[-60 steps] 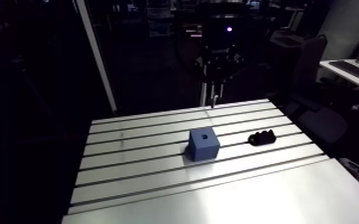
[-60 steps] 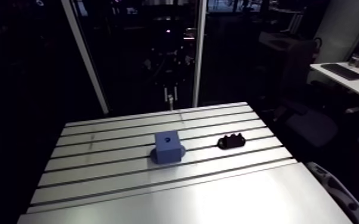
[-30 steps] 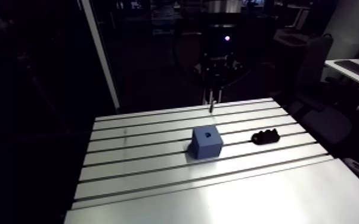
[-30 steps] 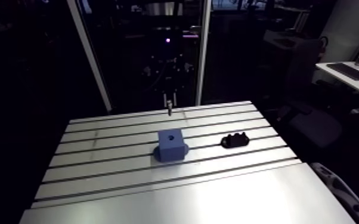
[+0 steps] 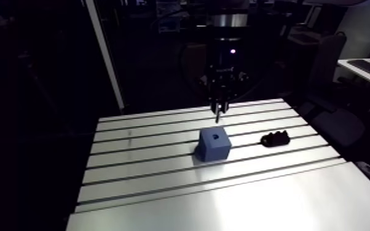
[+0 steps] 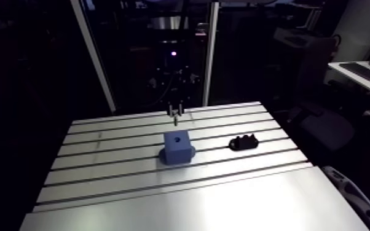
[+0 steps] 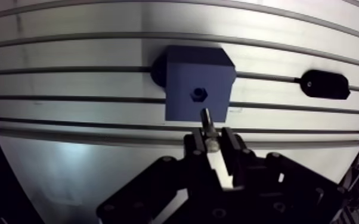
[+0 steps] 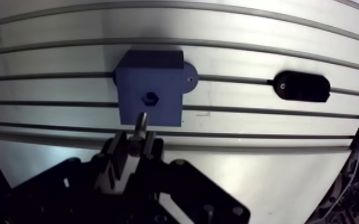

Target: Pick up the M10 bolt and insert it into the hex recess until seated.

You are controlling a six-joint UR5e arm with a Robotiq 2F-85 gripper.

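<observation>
- The gripper (image 7: 213, 142) is clamped on the M10 bolt (image 7: 206, 118). You can see it pinched right between the two fingers (image 7: 196, 145) in the wrist view, so it's a proper grasp, not just sitting there.
- The bolt's upper end is buried between the finger pads. Its shank pokes out past the fingertips, pointing down at the table.
- In the wrist view the tip of the shank lines up over the near edge of the blue block (image 7: 182, 71). It stops just short of the hex recess (image 7: 199, 93) in the block's top face, and is a touch off to one side of it too.
- In the arm view the bolt hangs in the air just behind the block's far side. There's a visible gap between its tip and the block, so it's not touching and not in the recess yet.
- The block sits on the slotted aluminium table (image 7: 68, 173), straddling one of the slots, roughly mid-table.
- There's also a small black holder (image 7: 326, 84) off to one side of the block, well apart from it and from the gripper, lying along the same slot.
</observation>
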